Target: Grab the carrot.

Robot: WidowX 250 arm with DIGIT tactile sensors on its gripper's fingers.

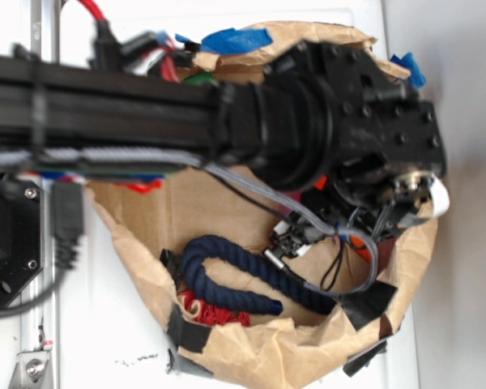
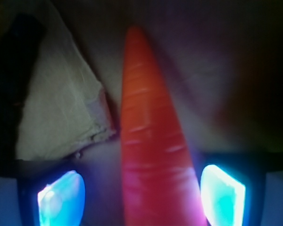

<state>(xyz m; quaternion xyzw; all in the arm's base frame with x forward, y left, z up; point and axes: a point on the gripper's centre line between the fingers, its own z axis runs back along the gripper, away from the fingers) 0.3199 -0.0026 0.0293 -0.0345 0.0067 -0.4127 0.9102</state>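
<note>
In the wrist view the orange carrot (image 2: 151, 141) runs lengthwise between my fingers, its pointed tip far from me and its thick part at the bottom edge. Its green top is out of view. My gripper (image 2: 142, 197) is open around it. The right pad (image 2: 222, 195) is almost at the carrot's side, and the left pad (image 2: 61, 197) stands apart with a clear gap. In the exterior view the arm and wrist (image 1: 348, 130) hide the fingers, and only a small orange bit of the carrot (image 1: 359, 245) shows below the wrist.
Crumpled brown paper (image 1: 194, 211) forms a walled bowl around the work area. A dark blue rope (image 1: 235, 279) and a red item (image 1: 215, 312) lie at its lower left. A pale fold of paper (image 2: 61, 108) lies left of the carrot.
</note>
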